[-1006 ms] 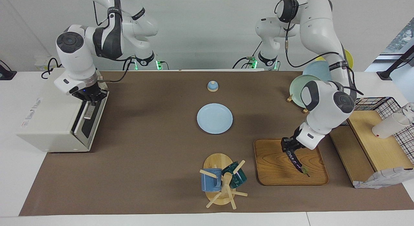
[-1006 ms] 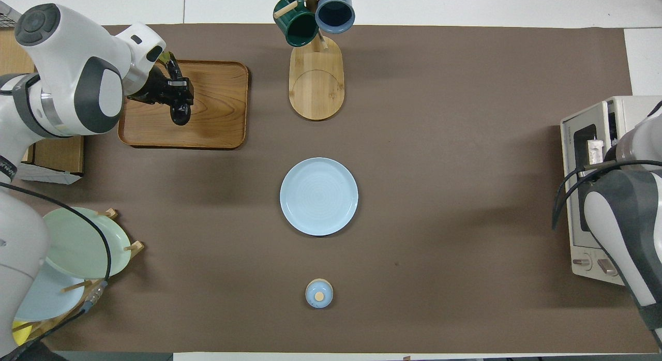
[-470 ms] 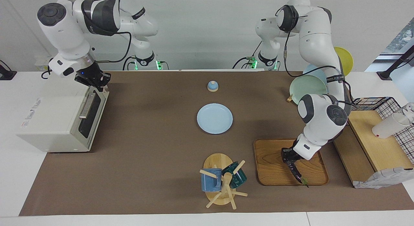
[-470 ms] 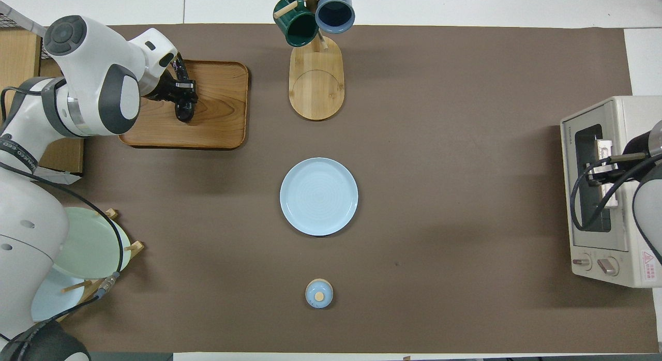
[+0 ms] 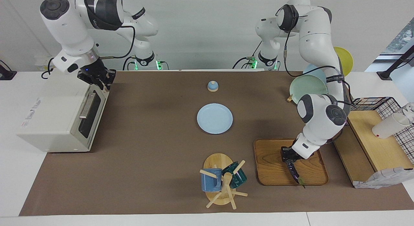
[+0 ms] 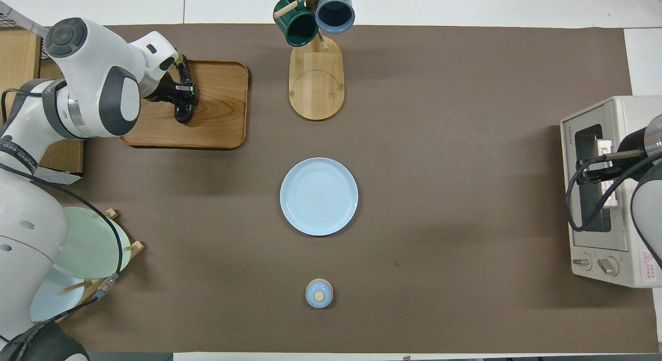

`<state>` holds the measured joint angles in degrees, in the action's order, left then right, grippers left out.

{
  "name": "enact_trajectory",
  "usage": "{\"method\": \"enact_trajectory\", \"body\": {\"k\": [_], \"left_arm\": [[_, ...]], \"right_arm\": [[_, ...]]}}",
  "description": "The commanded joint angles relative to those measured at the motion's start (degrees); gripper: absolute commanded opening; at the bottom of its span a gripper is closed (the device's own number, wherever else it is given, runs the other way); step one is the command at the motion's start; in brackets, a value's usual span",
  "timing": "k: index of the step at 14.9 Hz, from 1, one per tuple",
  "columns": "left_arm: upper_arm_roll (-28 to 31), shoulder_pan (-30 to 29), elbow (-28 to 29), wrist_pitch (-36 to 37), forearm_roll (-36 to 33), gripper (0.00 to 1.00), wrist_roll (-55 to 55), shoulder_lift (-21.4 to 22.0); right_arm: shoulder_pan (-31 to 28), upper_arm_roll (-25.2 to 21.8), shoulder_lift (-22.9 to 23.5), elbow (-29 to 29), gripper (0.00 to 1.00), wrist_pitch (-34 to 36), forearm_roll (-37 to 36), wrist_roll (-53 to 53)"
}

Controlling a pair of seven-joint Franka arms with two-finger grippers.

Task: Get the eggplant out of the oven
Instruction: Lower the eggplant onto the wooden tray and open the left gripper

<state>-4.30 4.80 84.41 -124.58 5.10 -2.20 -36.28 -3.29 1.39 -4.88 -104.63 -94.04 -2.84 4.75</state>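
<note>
The eggplant [image 5: 295, 171] is already out of the oven [image 5: 55, 120], lying on the wooden tray [image 5: 271, 164]; the left gripper [image 5: 288, 158] sits at it, jaws unreadable. Right gripper [image 5: 103, 82] hovers above the closed oven, jaws apart

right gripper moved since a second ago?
Yes. The right gripper was down at the oven door handle; now it is raised over the oven's door side, near the middle.

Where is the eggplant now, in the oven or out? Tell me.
Out. The eggplant lies on the wooden tray under the left end effector. The oven door is shut, at the right arm's end.
</note>
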Motion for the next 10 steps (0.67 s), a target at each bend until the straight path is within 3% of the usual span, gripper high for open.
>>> {"method": "enact_trajectory", "body": {"k": [1, 2, 7, 10], "left_arm": [[0.1, -0.2, 1.4, 1.6, -1.1, 1.00, -0.7, 1.7], [0.1, -0.4, 1.2, 2.7, -1.1, 1.00, -0.7, 3.0], [0.5, -0.8, 1.7, 11.9, -1.0, 1.00, 0.3, 14.0], [1.6, -0.8, 1.4, 17.0, -1.1, 1.00, 1.2, 19.6]], "right_arm": [[-0.3, 0.4, 0.4, 0.7, 0.86, 1.0, 1.9, 0.0], [0.5, 0.5, 0.5, 1.2, 1.00, 1.4, 1.4, 0.1], [1.8, -0.2, 5.5, 8.0, 1.00, 7.6, 0.8, 0.2], [3.1, -1.5, 5.0, 8.0, 1.00, 8.7, 0.9, -0.2]]}}
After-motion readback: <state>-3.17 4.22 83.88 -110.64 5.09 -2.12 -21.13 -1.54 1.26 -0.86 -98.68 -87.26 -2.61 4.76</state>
